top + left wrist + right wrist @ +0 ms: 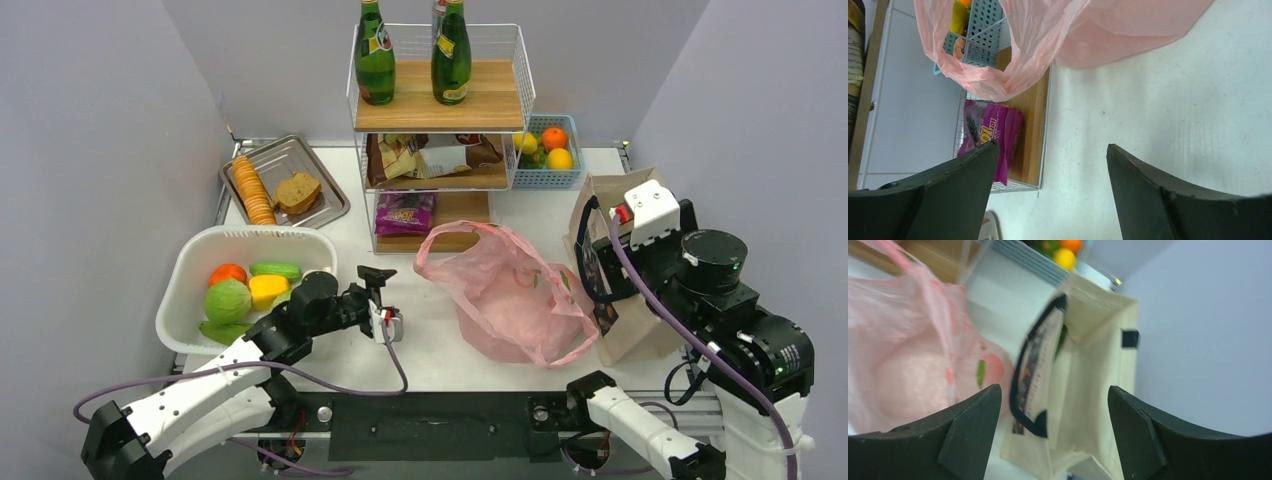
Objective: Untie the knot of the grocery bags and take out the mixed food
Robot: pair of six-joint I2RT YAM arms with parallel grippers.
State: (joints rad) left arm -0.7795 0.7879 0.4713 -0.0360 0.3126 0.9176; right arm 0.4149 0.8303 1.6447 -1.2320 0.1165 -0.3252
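The pink grocery bag point(510, 295) lies crumpled on the white table in the middle, with one handle loop point(470, 235) standing loose and open; no knot shows. On the plastic I make out a faint green and red print point(980, 372). Mixed food point(245, 290) sits in the white tub point(190, 265): an orange, green and yellow pieces. My left gripper point(385, 298) is open just left of the bag, with only bare table between its fingers point(963, 185); the bag's loop point(998, 75) hangs ahead of it. My right gripper point(612, 262) is open and empty over the canvas tote point(1083, 390).
A wire rack point(440, 110) at the back holds two green bottles point(375, 55), snack packets and a purple packet point(993, 130). A blue basket of fruit point(548, 150) is to its right. A metal tray point(285, 185) with crackers and bread sits back left. The beige tote point(610, 215) stands at the right.
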